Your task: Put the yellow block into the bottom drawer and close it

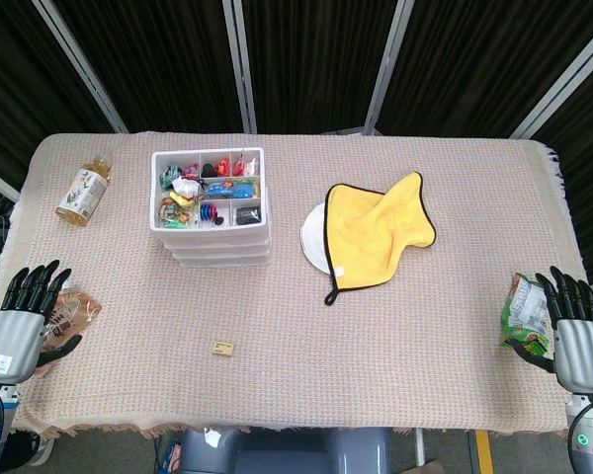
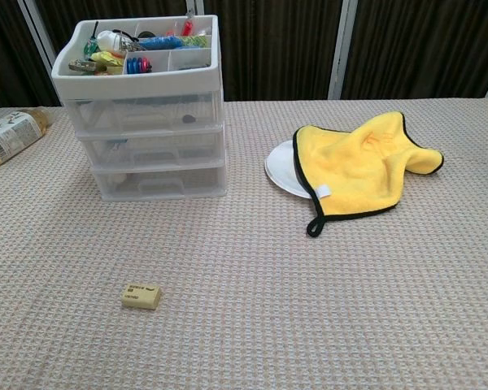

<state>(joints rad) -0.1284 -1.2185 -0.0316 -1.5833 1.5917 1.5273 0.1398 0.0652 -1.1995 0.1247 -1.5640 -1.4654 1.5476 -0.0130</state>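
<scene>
Right now the block (image 1: 223, 347) lies flat on the tablecloth (image 1: 395, 375), well in front of the drawers (image 1: 213, 209) and slightly to their right in the head view, near the front edge of the table. It is small, tan-yellow and rectangular, and its long axis runs roughly left to right across the table. Nothing touches it.

Both hands hover at the table's front corners, well apart from the block. My judgement is that the left hand (image 1: 28, 318) is the nearer one: the block sits left of the table's middle, so it lies to that hand's right and a little nearer the front edge. This hand holds nothing, its fingers straight and spread; a snack packet (image 1: 76, 311) lies just beside it. The right hand (image 1: 573, 326) is likewise empty with fingers spread, next to a green packet (image 1: 523, 308), and has much further to reach.

All three drawers look shut in the chest view, the bottom drawer (image 2: 160, 182) included, so it must be pulled open before the block can go in. No step of the task appears done yet.

Right of the drawers, a yellow cloth (image 1: 377, 230) covers most of a white plate (image 1: 313, 237). Left of the drawers, a bottle (image 1: 84, 190) lies on its side.
</scene>
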